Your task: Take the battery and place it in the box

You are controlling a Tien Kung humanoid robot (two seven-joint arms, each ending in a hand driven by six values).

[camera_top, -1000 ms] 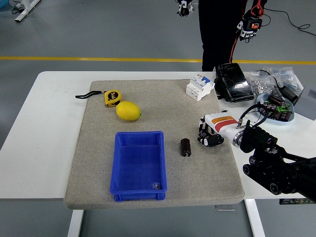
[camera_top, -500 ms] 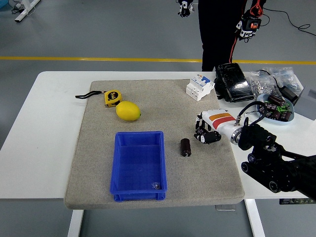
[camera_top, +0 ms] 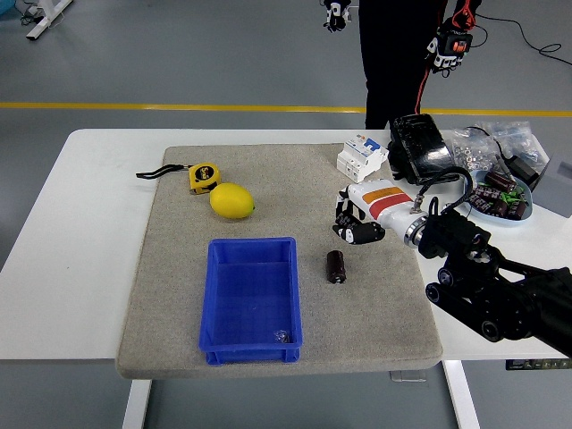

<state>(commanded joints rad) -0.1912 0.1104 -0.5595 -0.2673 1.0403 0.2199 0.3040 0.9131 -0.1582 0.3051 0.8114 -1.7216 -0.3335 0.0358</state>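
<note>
White table with a grey mat covering the middle. Far left of the mat: yellow tape measure with its black strap trailing left, lemon just below-right of it, neither in play. Blue box sits near the mat's front edge, open top, looks almost empty with only a small glint in its near right corner, can't tell what that is. Battery, dark cylinder, lies on the mat just right of the box, apart from the box wall, long axis running roughly near-to-far, slightly tilted. Right hand hangs just beyond the battery and a touch to its right, not touching it; fingers curled downward and mostly closed, holding nothing, so empty. From the hand, the battery lies toward the near edge and a bit left. Only this arm shows; left arm not in view, so the right is the one for the grasp. Judgement: the hand needs to pull back toward the robot and drop, fingers closing across the battery's short side, then carry left over the box wall. Further right: white breaker, black pouch, bowl of parts, all clutter. A person stands at the far side, hands off the table.
</note>
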